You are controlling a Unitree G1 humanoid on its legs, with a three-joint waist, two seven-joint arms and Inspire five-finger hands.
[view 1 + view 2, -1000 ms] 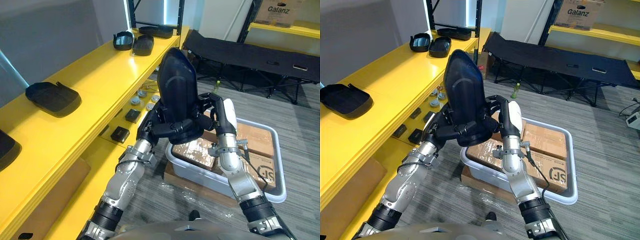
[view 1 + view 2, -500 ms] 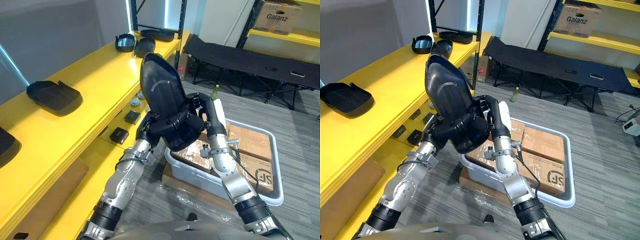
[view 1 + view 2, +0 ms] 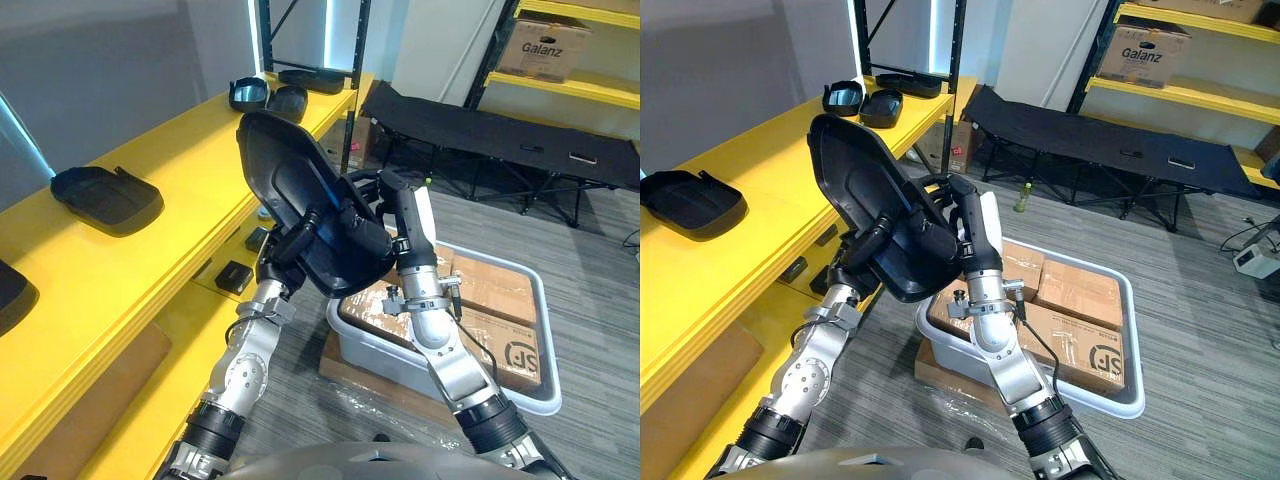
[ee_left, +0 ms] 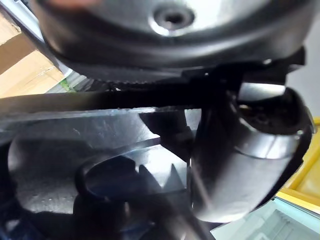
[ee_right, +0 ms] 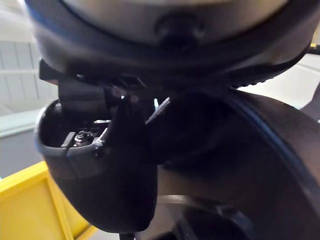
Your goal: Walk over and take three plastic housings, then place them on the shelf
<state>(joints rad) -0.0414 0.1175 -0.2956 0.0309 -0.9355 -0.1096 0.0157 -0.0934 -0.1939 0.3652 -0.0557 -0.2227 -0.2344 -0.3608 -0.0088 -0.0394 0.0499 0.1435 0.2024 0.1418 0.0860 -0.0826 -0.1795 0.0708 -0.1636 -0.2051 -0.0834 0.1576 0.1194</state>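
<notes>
I hold a large black plastic housing [image 3: 290,180] up between both hands, tilted with its top leaning over the edge of the yellow shelf [image 3: 150,150]. My left hand [image 3: 303,233] comes from below, its fingers behind the housing; its thumb [image 4: 245,150] presses the inner face. My right hand [image 3: 385,200], with a white cover on its back, grips the housing's right rim; its thumb [image 5: 110,165] lies against the dark shell [image 5: 240,165]. More black housings lie on the shelf: one at the left [image 3: 105,195] and three at the far end [image 3: 287,100].
A grey tote [image 3: 400,360] with cardboard boxes sits on the floor under my right arm. A black folding cot [image 3: 480,125] stands behind it. Small black parts [image 3: 232,275] lie on the lower yellow shelf. Another dark piece [image 3: 15,295] sits at the shelf's near left.
The housing has swung from upright to leaning left over the shelf edge. My left hand's fingers have curled onto it. The right hand keeps its hold.
</notes>
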